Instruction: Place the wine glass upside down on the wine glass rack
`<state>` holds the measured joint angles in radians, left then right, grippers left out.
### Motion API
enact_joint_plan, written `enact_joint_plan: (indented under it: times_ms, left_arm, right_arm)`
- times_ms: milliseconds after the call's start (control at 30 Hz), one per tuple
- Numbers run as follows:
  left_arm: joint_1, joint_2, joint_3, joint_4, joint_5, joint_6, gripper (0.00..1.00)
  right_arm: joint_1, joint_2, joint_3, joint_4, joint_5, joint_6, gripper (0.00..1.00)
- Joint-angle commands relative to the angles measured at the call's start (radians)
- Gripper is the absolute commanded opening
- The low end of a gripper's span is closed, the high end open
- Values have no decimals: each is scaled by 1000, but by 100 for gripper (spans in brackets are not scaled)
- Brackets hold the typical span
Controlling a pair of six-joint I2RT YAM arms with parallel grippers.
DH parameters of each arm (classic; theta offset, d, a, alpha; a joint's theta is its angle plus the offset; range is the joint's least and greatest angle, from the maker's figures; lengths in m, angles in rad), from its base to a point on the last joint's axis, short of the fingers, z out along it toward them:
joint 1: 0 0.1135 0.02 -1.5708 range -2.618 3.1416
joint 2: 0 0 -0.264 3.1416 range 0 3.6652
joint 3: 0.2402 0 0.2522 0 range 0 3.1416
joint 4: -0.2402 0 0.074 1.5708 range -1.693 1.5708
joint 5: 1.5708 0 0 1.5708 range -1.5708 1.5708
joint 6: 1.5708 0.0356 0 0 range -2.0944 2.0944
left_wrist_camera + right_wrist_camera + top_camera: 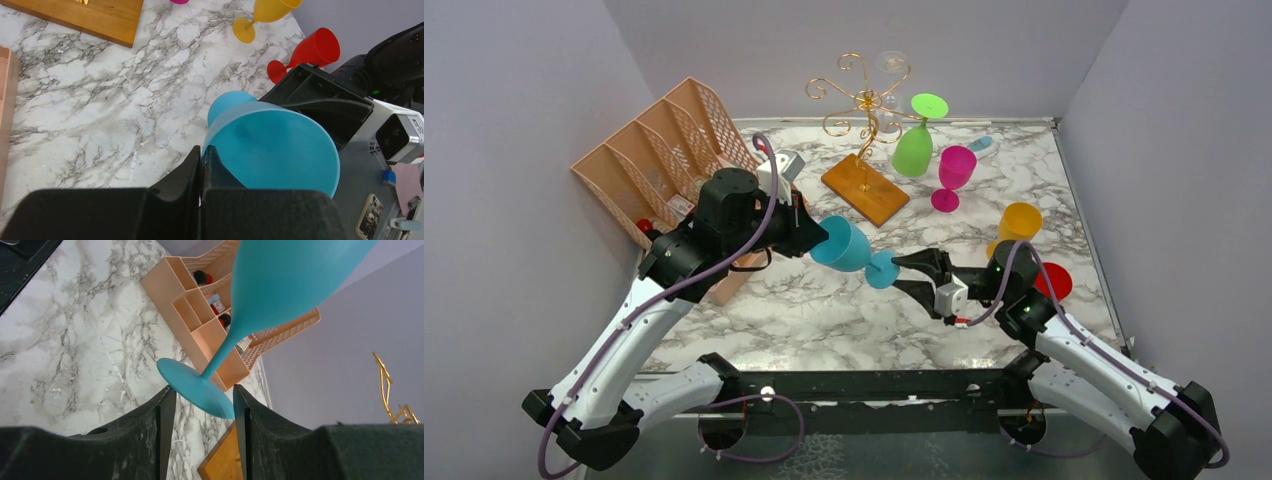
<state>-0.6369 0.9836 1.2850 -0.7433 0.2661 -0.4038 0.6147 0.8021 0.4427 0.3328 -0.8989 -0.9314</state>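
Observation:
A teal wine glass (844, 243) hangs sideways in the air above the marble table, bowl to the left, foot to the right. My left gripper (819, 235) is shut on the bowl's rim; its fingers (195, 165) pinch the rim of the glass (275, 150). My right gripper (904, 268) is open, with the glass's foot (192, 385) at its fingertips (167, 400). The wine glass rack (864, 100), gold wire on an orange-brown wooden base (864, 188), stands behind the glass. A green glass (914, 148) hangs upside down on it.
A peach mesh organiser (664, 150) stands at the left, close to my left arm. A pink glass (954, 170) stands right of the rack. A yellow glass (1019, 222) and a red glass (1054, 282) stand near my right arm. Purple walls enclose the table.

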Motion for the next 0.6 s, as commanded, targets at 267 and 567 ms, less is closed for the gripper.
enact_joint_plan:
  times_ms: [267, 567]
  left_arm:
    - [-6, 21, 13, 3, 81, -18, 0]
    - [-6, 31, 62, -30, 82, -9, 0]
  right_arm:
    - [42, -19, -13, -10, 72, -114, 27]
    - [53, -15, -5, -44, 118, -153, 44]
